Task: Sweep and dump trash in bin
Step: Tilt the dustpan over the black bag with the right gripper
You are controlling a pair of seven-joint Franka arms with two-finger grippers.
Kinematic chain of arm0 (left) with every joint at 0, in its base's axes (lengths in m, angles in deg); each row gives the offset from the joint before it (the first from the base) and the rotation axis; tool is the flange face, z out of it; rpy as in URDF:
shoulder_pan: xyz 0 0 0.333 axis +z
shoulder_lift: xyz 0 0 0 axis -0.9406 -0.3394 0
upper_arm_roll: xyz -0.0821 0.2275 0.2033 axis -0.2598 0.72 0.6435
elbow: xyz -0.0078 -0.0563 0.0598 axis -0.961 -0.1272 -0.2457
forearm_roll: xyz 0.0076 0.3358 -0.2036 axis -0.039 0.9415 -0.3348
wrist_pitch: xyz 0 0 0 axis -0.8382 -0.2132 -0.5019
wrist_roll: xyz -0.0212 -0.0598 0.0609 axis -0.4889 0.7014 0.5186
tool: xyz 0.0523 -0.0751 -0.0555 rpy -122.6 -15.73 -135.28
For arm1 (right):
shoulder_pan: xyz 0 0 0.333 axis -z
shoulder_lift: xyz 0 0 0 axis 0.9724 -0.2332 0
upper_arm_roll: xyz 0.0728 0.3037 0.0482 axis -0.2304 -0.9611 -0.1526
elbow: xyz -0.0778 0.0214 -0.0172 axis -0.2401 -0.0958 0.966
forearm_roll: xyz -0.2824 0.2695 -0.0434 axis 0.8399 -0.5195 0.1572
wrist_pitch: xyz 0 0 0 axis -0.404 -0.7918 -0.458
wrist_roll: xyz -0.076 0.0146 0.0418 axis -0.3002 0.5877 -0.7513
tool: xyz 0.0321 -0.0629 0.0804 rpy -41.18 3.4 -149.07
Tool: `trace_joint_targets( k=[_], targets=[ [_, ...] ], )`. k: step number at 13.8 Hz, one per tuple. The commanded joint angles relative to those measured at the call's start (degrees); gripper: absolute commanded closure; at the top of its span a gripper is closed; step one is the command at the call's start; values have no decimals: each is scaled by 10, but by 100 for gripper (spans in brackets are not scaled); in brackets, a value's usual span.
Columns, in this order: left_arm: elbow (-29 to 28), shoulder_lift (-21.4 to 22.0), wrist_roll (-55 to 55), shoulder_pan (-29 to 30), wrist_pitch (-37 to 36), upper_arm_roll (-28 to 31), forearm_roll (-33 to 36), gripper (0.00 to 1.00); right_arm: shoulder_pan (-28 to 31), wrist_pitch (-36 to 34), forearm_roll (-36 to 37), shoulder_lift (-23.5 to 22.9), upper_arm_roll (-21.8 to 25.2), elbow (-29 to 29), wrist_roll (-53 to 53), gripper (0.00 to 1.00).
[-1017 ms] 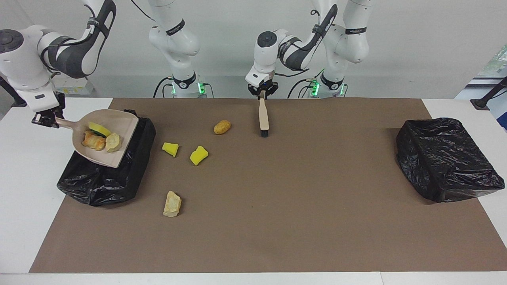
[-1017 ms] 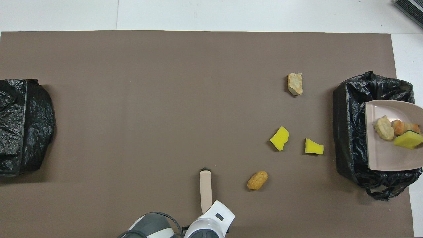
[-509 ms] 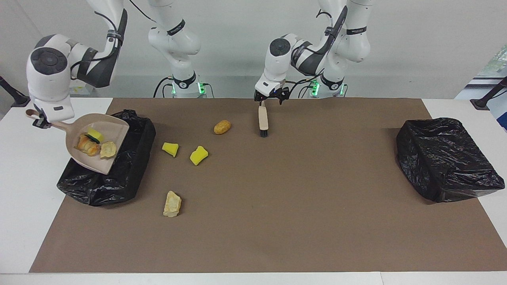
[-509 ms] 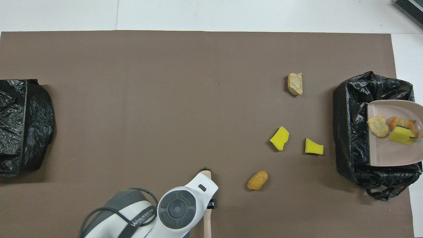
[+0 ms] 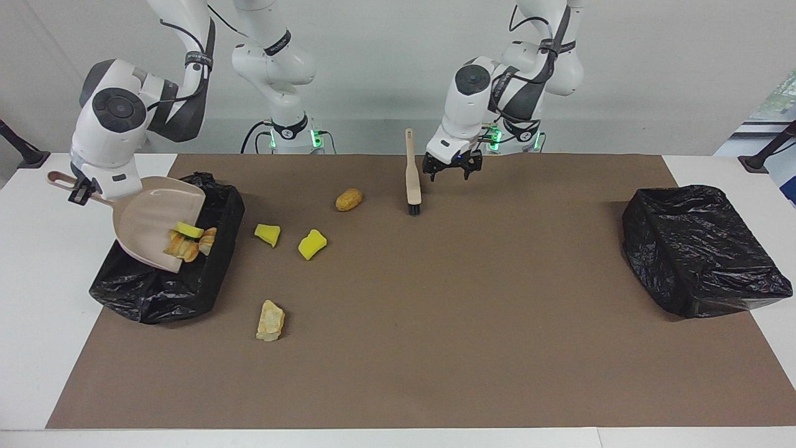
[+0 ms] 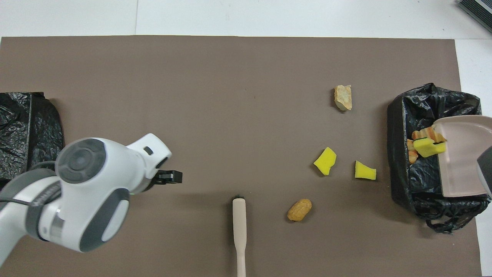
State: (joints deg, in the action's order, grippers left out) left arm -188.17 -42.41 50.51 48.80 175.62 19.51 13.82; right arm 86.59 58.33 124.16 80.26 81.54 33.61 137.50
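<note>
My right gripper (image 5: 78, 188) is shut on the handle of the beige dustpan (image 5: 152, 218), which is tipped steeply over the black bin (image 5: 158, 286) at the right arm's end of the table. A yellow chunk (image 5: 188, 230) and brown lumps (image 5: 184, 249) of trash are sliding off the dustpan's lip (image 6: 442, 146) into the bin (image 6: 399, 161). Loose trash lies on the mat: a brown lump (image 5: 349, 200), two yellow chunks (image 5: 267, 234) (image 5: 312, 244) and a tan lump (image 5: 270, 321). The beige brush (image 5: 412, 180) lies flat, free. My left gripper (image 5: 449, 170) hangs open in the air beside it.
A second black-bagged bin (image 5: 703, 249) sits at the left arm's end of the brown mat (image 5: 435, 323). In the overhead view the raised left arm (image 6: 88, 188) covers part of the mat near that bin (image 6: 27, 146).
My left gripper opened, let go of the brush and rose away toward the left arm's end. My right gripper tipped the dustpan, and the trash slid down to its lip over the bin.
</note>
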Motion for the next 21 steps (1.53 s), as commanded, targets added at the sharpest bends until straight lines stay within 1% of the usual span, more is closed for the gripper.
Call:
trace_joint_targets(
  k=[1, 3, 5, 7, 9, 11, 13, 14, 16, 19, 21],
  targets=[
    [61, -2, -112, 88, -45, -10, 9, 0, 2, -18, 6, 32, -5, -5, 27, 100],
    [116, -5, -173, 137, -76, -10, 9, 0, 2, -27, -12, 47, -9, -5, 34, 100],
    [179, -6, -222, 173, -126, -10, 38, 0, 2, -27, -82, 68, -13, -6, 32, 100],
    [227, -6, -255, 200, -163, -10, 39, 0, -1, -40, -130, 68, -21, -14, 16, 100],
    [290, -16, -260, 210, -206, -10, 39, 0, -11, -44, -181, 68, -27, -13, -36, 100],
    [355, -48, -260, 211, -252, -10, 33, 0, -45, -53, -218, 68, -34, -11, -89, 100],
    [399, -78, -260, 210, -284, -9, 32, 0, -89, -83, -263, 68, -34, -11, -200, 100],
    [414, -88, -260, 210, -290, -9, 30, 0, -115, -92, -284, 64, -35, -9, -269, 100],
    [418, -92, -259, 211, -295, -7, 18, 0, -159, -105, -331, 52, -34, -8, -405, 100],
    [412, -82, -258, 209, -299, -9, 15, 0, -210, -107, -398, 24, -34, -8, -580, 100],
    [400, -73, -254, 210, -304, -10, 16, 0, -251, -100, -426, 7, -34, -10, -704, 100]
  ],
)
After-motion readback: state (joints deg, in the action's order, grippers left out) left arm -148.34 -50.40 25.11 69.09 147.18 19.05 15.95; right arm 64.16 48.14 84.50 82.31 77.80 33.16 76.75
